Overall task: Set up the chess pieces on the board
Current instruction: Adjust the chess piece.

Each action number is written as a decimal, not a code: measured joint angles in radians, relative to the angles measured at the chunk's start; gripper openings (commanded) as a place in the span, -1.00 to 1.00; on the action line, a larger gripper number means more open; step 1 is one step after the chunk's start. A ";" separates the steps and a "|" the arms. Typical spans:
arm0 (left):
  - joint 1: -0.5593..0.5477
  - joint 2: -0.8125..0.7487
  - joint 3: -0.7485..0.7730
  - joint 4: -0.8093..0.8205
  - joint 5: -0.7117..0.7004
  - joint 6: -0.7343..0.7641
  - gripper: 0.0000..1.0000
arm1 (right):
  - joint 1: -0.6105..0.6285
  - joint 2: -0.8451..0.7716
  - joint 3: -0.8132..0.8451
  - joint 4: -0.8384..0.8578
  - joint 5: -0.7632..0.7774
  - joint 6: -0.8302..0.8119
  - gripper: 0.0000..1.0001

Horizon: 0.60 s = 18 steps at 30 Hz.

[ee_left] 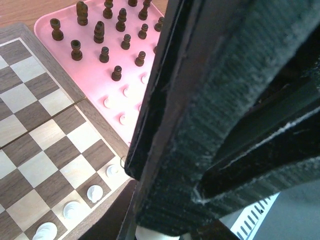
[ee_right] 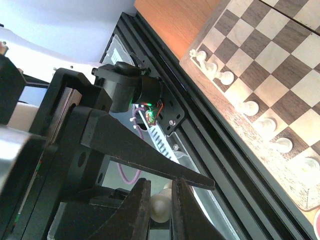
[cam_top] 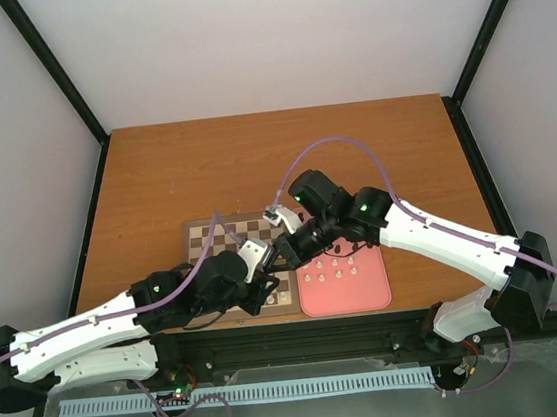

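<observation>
The board (ee_left: pixel 30 95) is checked in light and dark brown, with a brown rim. The tray (ee_left: pixel 92 75) is pink. Some chess pieces (ee_left: pixel 94 192) are cream-white, and the other chess pieces (ee_left: pixel 82 12) are dark brown-black. The tabletop (cam_top: pixel 253 161) is orange-brown wood. The arms (cam_top: pixel 454 244) are white with black joints, and their cables (cam_top: pixel 336 139) are purple. The right end effector (ee_right: pixel 161 192) is black, and the piece (ee_right: pixel 161 207) in it is cream.

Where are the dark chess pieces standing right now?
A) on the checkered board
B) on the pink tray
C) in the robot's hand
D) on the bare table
B: the dark pieces stand upright on the pink tray, while only white pieces show on the board.
</observation>
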 measured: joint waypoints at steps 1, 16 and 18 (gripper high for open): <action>0.000 -0.002 0.000 0.000 -0.001 -0.001 -0.56 | 0.000 0.000 0.000 0.001 0.001 0.000 -0.94; 0.000 -0.146 0.010 -0.071 -0.113 -0.045 1.00 | 0.011 -0.001 0.005 -0.063 0.130 -0.038 -0.95; 0.000 -0.154 0.026 -0.106 -0.130 -0.060 0.99 | 0.011 -0.001 0.010 -0.069 0.156 -0.049 -0.94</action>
